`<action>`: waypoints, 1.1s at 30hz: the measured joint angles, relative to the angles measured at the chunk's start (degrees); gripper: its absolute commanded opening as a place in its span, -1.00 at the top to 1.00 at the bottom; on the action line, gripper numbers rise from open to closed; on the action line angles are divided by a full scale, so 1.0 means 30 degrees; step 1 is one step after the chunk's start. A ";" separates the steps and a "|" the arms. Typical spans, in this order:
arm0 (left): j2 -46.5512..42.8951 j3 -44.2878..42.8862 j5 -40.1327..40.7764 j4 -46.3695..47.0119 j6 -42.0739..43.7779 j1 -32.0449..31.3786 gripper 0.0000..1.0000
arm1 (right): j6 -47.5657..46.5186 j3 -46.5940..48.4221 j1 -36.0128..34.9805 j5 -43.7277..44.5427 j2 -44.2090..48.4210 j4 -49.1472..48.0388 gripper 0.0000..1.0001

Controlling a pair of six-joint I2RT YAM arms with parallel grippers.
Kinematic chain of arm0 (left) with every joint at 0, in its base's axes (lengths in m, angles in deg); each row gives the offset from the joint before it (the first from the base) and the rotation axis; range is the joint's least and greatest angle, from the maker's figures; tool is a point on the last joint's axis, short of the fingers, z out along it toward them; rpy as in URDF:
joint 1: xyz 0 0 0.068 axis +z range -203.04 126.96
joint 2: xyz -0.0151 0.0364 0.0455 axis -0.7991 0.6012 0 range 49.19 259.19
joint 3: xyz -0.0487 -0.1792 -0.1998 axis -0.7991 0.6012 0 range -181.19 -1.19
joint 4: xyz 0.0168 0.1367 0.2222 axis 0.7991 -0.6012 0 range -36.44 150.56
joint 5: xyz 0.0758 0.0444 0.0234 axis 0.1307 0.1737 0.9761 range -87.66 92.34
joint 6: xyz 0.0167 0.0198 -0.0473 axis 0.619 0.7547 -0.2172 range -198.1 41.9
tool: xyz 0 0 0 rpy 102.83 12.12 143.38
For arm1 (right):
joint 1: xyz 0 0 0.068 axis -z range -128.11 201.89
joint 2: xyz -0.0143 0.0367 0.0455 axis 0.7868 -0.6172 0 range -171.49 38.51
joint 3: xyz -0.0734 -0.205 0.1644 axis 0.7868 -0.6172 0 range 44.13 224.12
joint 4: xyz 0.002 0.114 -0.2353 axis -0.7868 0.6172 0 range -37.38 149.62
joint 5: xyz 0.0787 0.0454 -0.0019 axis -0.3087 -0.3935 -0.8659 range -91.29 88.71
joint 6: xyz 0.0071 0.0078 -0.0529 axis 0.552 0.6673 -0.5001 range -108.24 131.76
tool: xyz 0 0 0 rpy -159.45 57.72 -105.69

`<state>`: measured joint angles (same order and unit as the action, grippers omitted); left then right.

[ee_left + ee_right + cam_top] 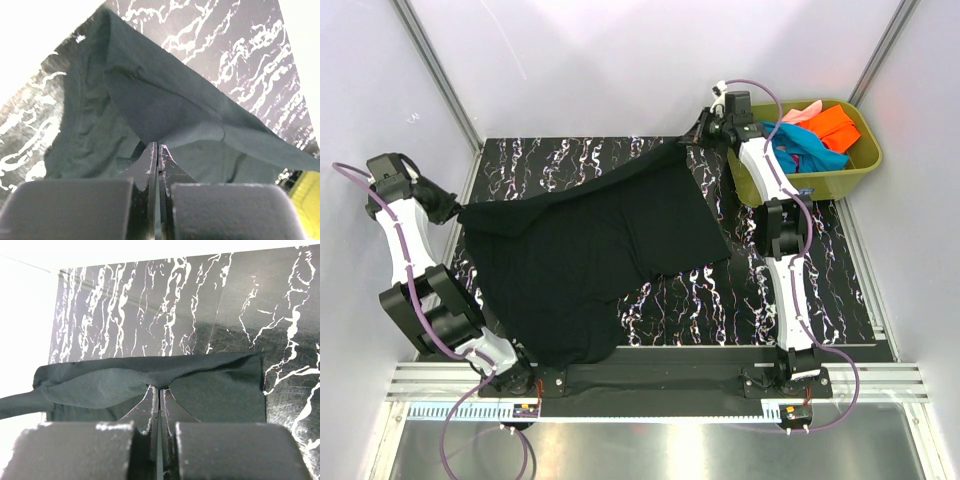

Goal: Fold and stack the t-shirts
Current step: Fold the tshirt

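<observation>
Arm bases sit at the bottom edge of the overhead view. Just beyond them, the black t-shirt (590,260) covers the left and centre of the dark marbled bench (740,300); its near portion lies flat and rumpled, reaching lower centre of the frame. At mid-left, the left pincer (448,207) is clamped on one corner of the shirt; in the left wrist view the fingers (150,165) are pressed together with cloth pinched at the tips, and the fabric rises away in a taut fold. From there the shirt's far edge runs as a stretched line diagonally toward upper centre-right, lifted off the bench. At that end the right pincer (705,128) grips the other corner; in its wrist view the fingertips (150,402) are closed on a bunched seam. Farthest back, at upper right, an olive-green tub (865,165) holds a teal t-shirt (800,150), an orange t-shirt (835,125) and a pink t-shirt (802,112), heaped loosely.
</observation>
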<state>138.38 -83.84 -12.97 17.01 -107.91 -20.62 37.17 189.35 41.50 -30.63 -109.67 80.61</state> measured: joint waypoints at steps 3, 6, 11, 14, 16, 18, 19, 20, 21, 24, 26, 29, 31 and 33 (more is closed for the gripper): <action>-0.0044 -0.0015 -0.0386 -0.0401 -0.0182 0.0022 1.00 | 0.0335 0.0189 0.0262 -0.0284 -0.0044 -0.0073 1.00; -0.0066 -0.0015 -0.0546 -0.0896 -0.0262 0.0036 1.00 | 0.0488 0.0240 0.0525 -0.0612 -0.0044 -0.0066 1.00; -0.0291 0.0321 -0.0532 -0.1428 -0.0284 0.0073 1.00 | 0.0459 -0.1654 0.0678 -0.0984 0.0364 0.0313 1.00; -0.0321 0.0634 -0.0466 -0.1625 -0.0248 0.0095 1.00 | 0.0036 -0.3636 0.0685 -0.1217 0.0736 0.0860 1.00; -0.0321 0.0984 -0.0386 -0.1719 -0.0197 0.0109 1.00 | -0.0328 -0.4634 0.0583 -0.1464 0.0998 0.1115 1.00; -0.0328 0.1443 -0.0270 -0.1719 -0.0138 0.0124 1.00 | -0.0605 -0.5472 0.0452 -0.1443 0.1290 0.1668 1.00; -0.0350 0.1785 -0.0182 -0.1727 -0.0087 0.0131 1.00 | -0.0765 -0.5734 0.0452 -0.1406 0.1370 0.1931 1.00; -0.0357 0.2178 -0.0102 -0.1741 -0.0073 0.0146 1.00 | -0.0874 -0.5843 0.0459 -0.1348 0.1384 0.2127 1.00; -0.0386 0.2637 0.0022 -0.1734 -0.0058 0.0153 1.00 | -0.1020 -0.5880 0.0459 -0.1260 0.1392 0.2324 1.00; -0.0415 0.3891 0.0233 -0.1770 -0.0051 0.0182 1.00 | -0.1435 -0.5799 0.0474 -0.0998 0.1392 0.2849 1.00; -0.0415 0.4459 0.0386 -0.1821 -0.0029 0.0175 0.79 | -0.1668 -0.5690 0.0481 -0.0911 0.1392 0.3206 0.93; -0.0415 0.4947 0.0903 -0.1996 0.0080 0.0182 0.46 | -0.1909 -0.5566 0.0517 -0.0765 0.1392 0.3606 0.73; -0.0430 0.4976 0.1428 -0.2120 0.0058 0.0189 0.06 | -0.2149 -0.5493 0.0517 -0.0474 0.1392 0.3854 0.39; -0.0503 0.4976 0.2025 -0.2135 0.0058 0.0189 -0.02 | -0.2514 -0.5348 0.0495 0.0087 0.1392 0.4269 0.25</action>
<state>136.87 -68.91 -6.89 10.61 -107.73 -20.05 29.63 173.31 42.98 -30.37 -105.50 93.42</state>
